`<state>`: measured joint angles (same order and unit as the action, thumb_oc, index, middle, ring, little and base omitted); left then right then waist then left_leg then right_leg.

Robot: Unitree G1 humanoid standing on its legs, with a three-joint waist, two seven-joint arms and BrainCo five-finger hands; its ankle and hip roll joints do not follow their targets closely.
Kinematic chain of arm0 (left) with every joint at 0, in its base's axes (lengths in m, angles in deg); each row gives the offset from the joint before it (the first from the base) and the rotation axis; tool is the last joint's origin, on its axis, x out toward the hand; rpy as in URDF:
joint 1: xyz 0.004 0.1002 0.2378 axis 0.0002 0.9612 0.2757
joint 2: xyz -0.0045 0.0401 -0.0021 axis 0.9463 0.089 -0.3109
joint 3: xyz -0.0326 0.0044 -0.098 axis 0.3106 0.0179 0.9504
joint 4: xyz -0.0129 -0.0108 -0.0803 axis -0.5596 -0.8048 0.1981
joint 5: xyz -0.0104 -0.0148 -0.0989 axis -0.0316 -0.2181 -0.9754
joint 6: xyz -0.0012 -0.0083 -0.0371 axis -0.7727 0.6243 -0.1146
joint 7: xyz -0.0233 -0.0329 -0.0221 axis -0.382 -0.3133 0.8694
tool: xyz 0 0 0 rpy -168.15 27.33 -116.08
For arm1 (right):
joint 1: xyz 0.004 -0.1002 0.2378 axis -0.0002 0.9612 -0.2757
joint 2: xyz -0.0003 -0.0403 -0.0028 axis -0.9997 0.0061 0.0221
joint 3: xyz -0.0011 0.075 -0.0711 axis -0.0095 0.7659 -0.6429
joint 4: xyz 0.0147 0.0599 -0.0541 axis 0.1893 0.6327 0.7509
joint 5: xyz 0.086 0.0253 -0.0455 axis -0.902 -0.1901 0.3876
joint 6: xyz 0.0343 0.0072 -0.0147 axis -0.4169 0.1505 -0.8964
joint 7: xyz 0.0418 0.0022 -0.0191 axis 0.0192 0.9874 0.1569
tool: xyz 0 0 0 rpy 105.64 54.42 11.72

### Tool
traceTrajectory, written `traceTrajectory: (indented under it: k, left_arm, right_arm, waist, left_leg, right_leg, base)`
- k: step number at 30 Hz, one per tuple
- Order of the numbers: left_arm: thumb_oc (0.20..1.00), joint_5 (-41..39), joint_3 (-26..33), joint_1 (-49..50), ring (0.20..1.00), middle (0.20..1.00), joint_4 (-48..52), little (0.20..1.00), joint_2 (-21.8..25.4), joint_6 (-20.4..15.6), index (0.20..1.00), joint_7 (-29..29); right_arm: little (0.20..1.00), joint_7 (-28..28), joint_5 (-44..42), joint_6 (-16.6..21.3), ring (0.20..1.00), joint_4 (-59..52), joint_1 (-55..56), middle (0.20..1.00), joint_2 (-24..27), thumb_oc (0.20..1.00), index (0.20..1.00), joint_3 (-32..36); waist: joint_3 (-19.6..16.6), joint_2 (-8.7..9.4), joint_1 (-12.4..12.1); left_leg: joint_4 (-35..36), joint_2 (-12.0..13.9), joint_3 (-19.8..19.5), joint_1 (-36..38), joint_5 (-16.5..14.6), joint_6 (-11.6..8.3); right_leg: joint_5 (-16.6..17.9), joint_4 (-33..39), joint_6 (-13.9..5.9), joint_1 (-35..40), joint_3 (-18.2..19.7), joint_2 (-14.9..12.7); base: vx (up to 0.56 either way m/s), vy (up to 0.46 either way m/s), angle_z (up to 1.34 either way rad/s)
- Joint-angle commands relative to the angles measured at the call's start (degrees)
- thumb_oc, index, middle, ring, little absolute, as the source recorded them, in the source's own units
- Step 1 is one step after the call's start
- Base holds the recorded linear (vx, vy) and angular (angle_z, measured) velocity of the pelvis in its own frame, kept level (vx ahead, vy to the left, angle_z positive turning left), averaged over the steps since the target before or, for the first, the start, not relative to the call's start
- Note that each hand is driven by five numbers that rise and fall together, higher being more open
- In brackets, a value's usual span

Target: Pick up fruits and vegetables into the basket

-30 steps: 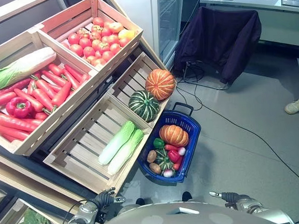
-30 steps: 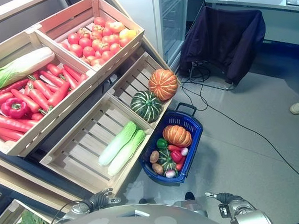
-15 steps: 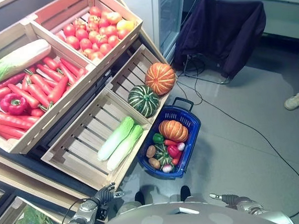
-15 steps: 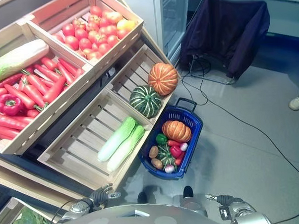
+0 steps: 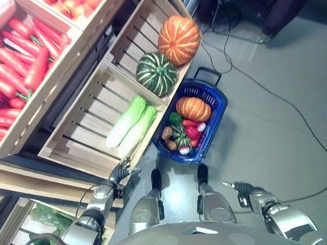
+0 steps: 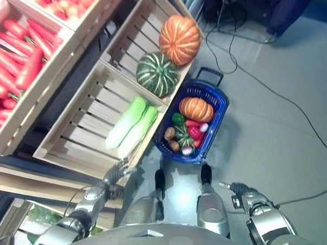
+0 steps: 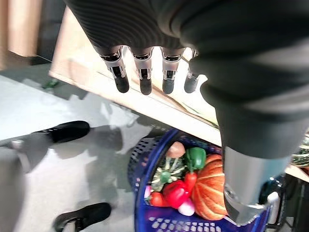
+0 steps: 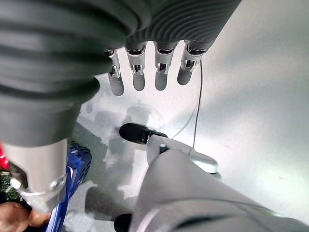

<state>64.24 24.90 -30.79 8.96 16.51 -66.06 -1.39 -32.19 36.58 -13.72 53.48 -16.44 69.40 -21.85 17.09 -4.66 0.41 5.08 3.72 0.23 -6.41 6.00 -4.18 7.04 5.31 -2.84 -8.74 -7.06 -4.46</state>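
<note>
My left hand (image 5: 120,171) and right hand (image 5: 238,187) hang empty, fingers straight, the filled blue plastic basket (image 5: 215,116) between and ahead.

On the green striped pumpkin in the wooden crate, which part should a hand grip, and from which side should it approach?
Probably from above. The green striped pumpkin is round and ribbed with no stem to see, so a hand would likely curl over its top and around its widest part. The orange pumpkin sits close behind it and the crate wall lies in front, so the sides look crowded. Both the left hand and the right hand are open and empty.
</note>
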Motion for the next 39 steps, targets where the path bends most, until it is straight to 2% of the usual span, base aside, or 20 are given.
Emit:
traceTrajectory:
  k: [1,8,11,15,21,24,28,31,36,39]
  left_arm:
    - [1.000,-4.9,-1.3,-4.4,1.000,1.000,0.6,1.000,1.9,-4.4,1.000,-1.2]
    - [1.000,-7.6,-1.9,-8.3,1.000,1.000,5.7,1.000,3.7,-7.2,1.000,-3.3]
    - [1.000,-7.0,-2.5,-10.4,1.000,1.000,8.4,1.000,4.8,-8.9,1.000,-6.6]
    - [1.000,-3.0,-3.1,-13.7,1.000,1.000,12.8,1.000,6.3,-11.8,1.000,-15.9]
    - [1.000,2.2,-2.8,-17.9,1.000,1.000,16.0,1.000,8.3,-13.8,1.000,-23.7]
    - [1.000,7.2,-2.2,-20.3,1.000,1.000,17.5,1.000,9.5,-15.1,1.000,-30.1]
    - [1.000,11.5,-1.0,-23.2,1.000,1.000,18.9,1.000,10.8,-13.6,1.000,-35.4]
    - [1.000,19.9,-0.3,-26.1,1.000,1.000,19.0,1.000,12.3,-10.5,1.000,-42.4]
    - [1.000,26.2,-1.4,-29.6,1.000,1.000,16.8,1.000,15.1,-7.6,1.000,-48.9]
    - [1.000,28.6,-2.1,-32.3,1.000,1.000,14.9,1.000,16.8,-4.4,1.000,-51.6]
  right_arm:
    - [1.000,1.1,-2.7,-0.3,1.000,0.2,-2.2,1.000,0.3,1.000,1.000,-2.7]
    - [1.000,1.4,-4.5,-0.5,1.000,-0.4,-4.9,1.000,1.2,1.000,1.000,-3.0]
    - [1.000,1.8,-5.7,-0.4,1.000,-0.8,-6.0,1.000,1.7,1.000,1.000,-3.2]
    - [1.000,2.3,-7.8,0.0,1.000,-1.2,-7.2,1.000,2.0,1.000,1.000,-3.6]
    - [1.000,3.3,-10.1,0.1,1.000,-2.0,-8.8,1.000,2.1,1.000,1.000,-3.8]
    - [1.000,3.6,-10.8,0.1,1.000,-2.4,-9.3,1.000,2.2,1.000,1.000,-3.8]
    - [1.000,3.8,-11.6,0.4,1.000,-2.4,-9.1,1.000,2.3,1.000,1.000,-3.6]
    - [1.000,3.6,-11.6,0.4,1.000,-2.7,-9.3,1.000,2.4,1.000,1.000,-3.6]
    - [1.000,3.3,-11.4,0.0,1.000,-2.4,-10.4,1.000,2.6,1.000,1.000,-4.6]
    - [1.000,3.2,-11.4,0.4,1.000,-2.5,-10.5,1.000,2.6,1.000,1.000,-5.2]
  waist:
    - [2.8,2.41,0.5]
    - [5.7,2.26,-0.1]
    - [7.4,2.05,-0.3]
    - [10.3,1.93,0.0]
    - [12.6,2.31,0.5]
    - [12.7,2.61,0.8]
    - [12.7,2.84,1.0]
    - [12.7,3.00,1.5]
    - [12.7,3.05,2.1]
    - [12.7,3.33,2.6]
  left_leg:
    - [-0.1,-2.3,-2.4,-3.4,-3.0,1.38]
    - [-0.1,-2.4,-2.6,-5.7,-2.1,1.34]
    - [-0.7,-2.3,-1.9,-6.9,-1.6,1.15]
    - [-6.4,-3.0,-1.8,-11.0,-2.7,1.41]
    - [-12.6,-3.9,-1.2,-15.8,-3.8,1.60]
    - [-17.5,-4.6,-0.9,-20.0,-5.2,1.91]
    - [-22.2,-5.2,-0.8,-23.8,-6.7,2.46]
    - [-26.3,-5.2,-0.7,-27.2,-8.0,2.61]
    - [-27.9,-4.8,-0.5,-29.2,-8.5,2.63]
    - [-28.5,-4.7,-0.5,-29.9,-8.8,2.63]
  right_leg:
    - [-2.5,-1.5,-2.90,-1.4,3.9,-1.4]
    - [-3.3,-4.1,-2.35,-4.2,3.5,-1.1]
    - [-3.8,-6.4,-2.10,-6.2,3.2,-1.1]
    - [-5.1,-11.0,-1.37,-9.6,3.9,-0.6]
    - [-5.6,-15.6,-1.14,-14.1,4.1,-0.6]
    - [-6.6,-19.9,-0.90,-18.3,4.7,-0.5]
    - [-8.0,-24.8,-0.64,-22.2,5.5,-0.4]
    - [-8.9,-28.5,-0.44,-25.6,6.1,-0.1]
    - [-9.4,-30.4,-0.11,-27.9,7.1,0.7]
    - [-9.6,-31.0,0.04,-28.8,7.4,1.2]
  base:
    - [-0.08,-0.006,0.07]
    - [-0.08,-0.014,0.02]
    - [-0.10,-0.021,0.03]
    - [-0.09,-0.034,0.08]
    - [-0.07,-0.021,0.06]
    - [-0.05,-0.001,0.03]
    - [-0.03,-0.009,0.06]
    - [0.00,0.001,0.15]
    - [0.00,0.011,0.03]
    - [0.00,0.000,0.00]
